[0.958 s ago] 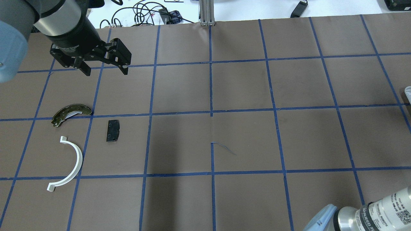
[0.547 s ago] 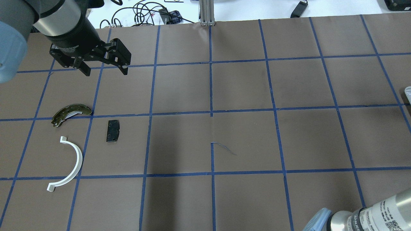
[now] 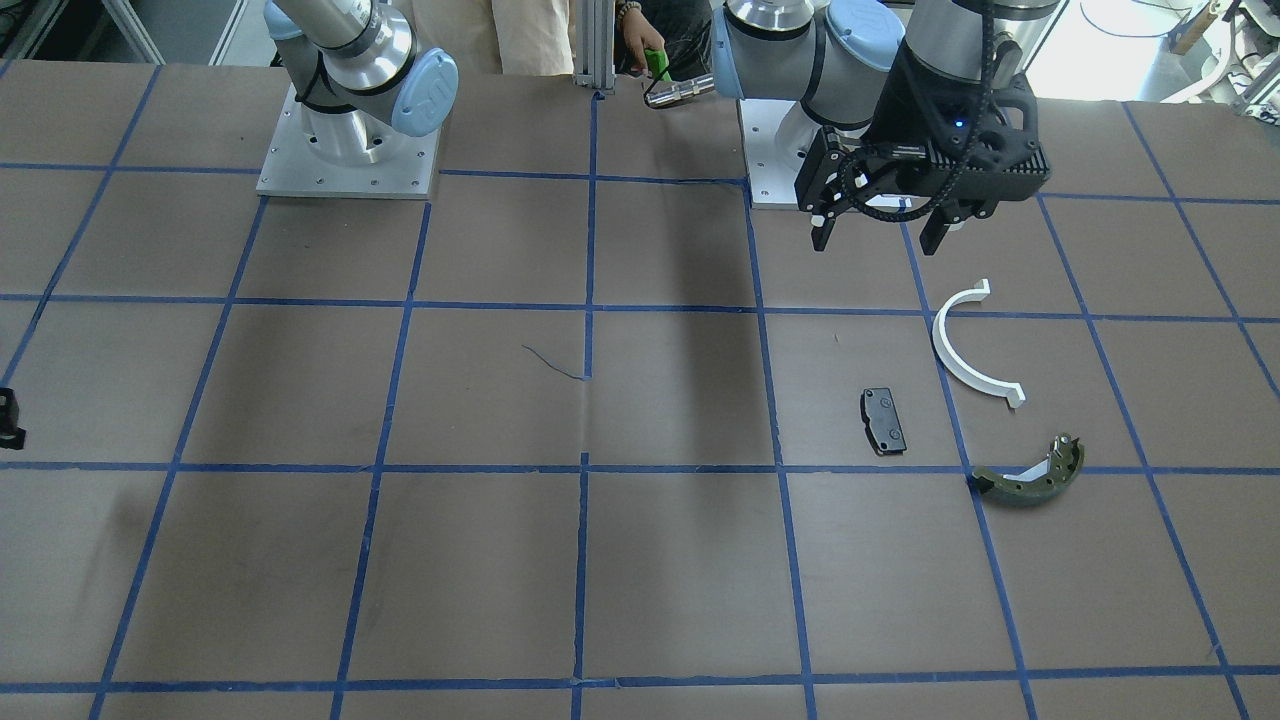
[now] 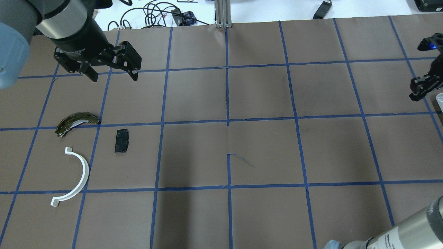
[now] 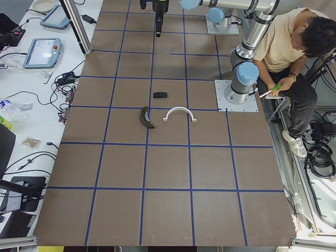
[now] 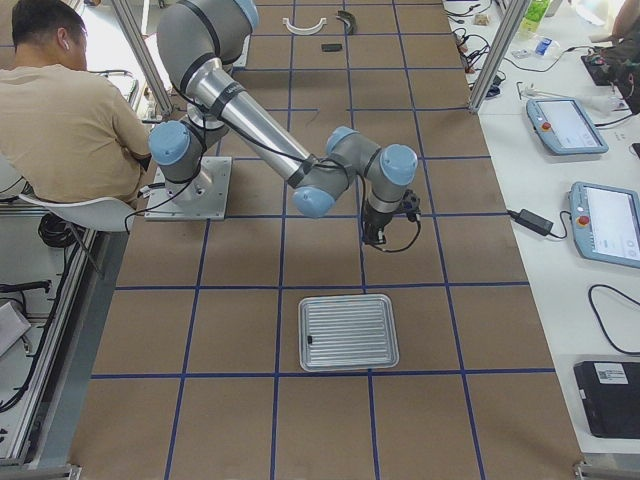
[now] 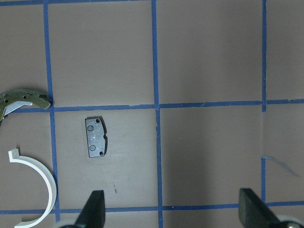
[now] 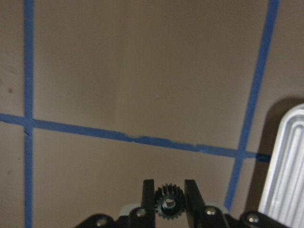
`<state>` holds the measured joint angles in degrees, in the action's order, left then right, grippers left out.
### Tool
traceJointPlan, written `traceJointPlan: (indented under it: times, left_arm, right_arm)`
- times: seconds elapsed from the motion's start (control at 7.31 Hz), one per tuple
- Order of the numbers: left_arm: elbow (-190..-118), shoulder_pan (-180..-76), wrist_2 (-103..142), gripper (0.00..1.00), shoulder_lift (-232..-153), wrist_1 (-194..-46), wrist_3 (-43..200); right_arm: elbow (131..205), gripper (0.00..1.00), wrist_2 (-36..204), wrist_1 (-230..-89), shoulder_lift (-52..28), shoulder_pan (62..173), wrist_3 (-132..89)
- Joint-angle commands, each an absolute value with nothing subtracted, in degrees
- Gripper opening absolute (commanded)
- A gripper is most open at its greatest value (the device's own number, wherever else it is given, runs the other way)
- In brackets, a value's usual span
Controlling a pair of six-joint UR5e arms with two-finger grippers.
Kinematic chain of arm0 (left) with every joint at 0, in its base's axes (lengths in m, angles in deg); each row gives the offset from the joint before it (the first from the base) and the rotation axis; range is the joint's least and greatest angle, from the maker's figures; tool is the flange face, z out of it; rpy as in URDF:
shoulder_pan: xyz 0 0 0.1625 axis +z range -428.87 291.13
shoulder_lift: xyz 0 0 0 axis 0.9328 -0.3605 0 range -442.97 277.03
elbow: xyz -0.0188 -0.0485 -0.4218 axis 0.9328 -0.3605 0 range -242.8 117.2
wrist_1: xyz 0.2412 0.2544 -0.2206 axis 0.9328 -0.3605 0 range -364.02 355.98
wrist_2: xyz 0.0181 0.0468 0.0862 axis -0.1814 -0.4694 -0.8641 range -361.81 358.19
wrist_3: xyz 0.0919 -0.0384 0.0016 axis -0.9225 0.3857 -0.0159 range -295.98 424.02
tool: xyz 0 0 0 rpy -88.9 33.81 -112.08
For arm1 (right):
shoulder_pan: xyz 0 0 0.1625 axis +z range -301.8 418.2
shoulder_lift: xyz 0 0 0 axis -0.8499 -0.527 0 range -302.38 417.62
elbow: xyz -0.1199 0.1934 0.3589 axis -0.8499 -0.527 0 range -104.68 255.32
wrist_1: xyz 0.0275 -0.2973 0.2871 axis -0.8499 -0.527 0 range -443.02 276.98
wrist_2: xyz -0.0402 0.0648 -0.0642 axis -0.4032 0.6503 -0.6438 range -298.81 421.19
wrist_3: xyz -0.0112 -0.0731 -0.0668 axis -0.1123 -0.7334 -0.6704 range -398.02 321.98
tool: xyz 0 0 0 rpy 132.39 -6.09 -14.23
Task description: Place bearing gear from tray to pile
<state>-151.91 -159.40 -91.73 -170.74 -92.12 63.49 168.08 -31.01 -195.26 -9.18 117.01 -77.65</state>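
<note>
Right wrist: small dark toothed bearing gear point(image 8: 166, 208) clamped between right gripper point(image 8: 169, 190) fingers, ribbed silver metal tray point(image 8: 285, 161) just beside

Front: left gripper point(image 3: 878, 235) spread wide, over white plastic half-ring point(image 3: 941, 345), small black rectangular pad point(image 3: 883, 421), curved olive-green brake shoe point(image 3: 1030, 477)

Overhead: right gripper at far right edge, well apart from those parts
</note>
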Motion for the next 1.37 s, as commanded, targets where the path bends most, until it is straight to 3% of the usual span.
traceJointPlan:
  times: [0.0, 0.68, 1.23]
  left_arm:
    - [-151.9, -159.4, -91.8, 1.00, -170.7, -92.2, 63.5]
    - [-151.9, -159.2, -91.7, 1.00, -170.7, -92.2, 63.5]
    - [-151.9, -159.1, -91.7, 1.00, -170.7, -92.2, 63.5]
  right_arm:
    - [168.1, 0.00, -29.3, -194.7, -9.3, 127.5, -63.6]
    - [168.2, 0.00, -26.2, -195.2, -8.7, 154.5, -26.7]
    - [169.0, 0.00, -23.6, -199.8, -5.7, 166.1, -12.5]
